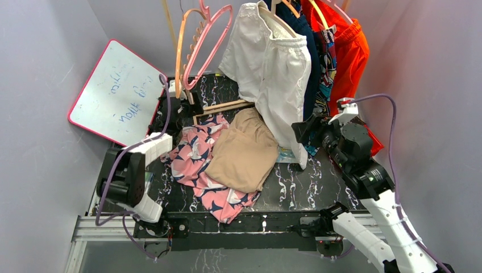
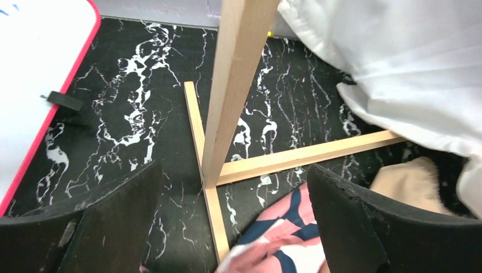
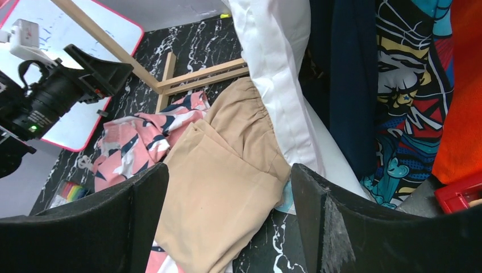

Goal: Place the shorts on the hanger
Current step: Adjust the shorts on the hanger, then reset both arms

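Pale walls [image 1: 40,57] close around a black marbled desk [image 1: 295,187].
A red-framed whiteboard [image 1: 116,94] leans against the left wall beside a wooden rack post [image 2: 233,85].

Black-and-white arms [image 1: 372,187] trailing thin purple cables [image 1: 378,95].

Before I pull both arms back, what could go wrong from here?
1. The right gripper is open right beside the low hem of the white shorts. A careless retreat could snag the cloth and drag it down.
2. The left gripper is open and faces the wooden rack post at close range. A forward or sideways move could knock it and shake the shorts loose.
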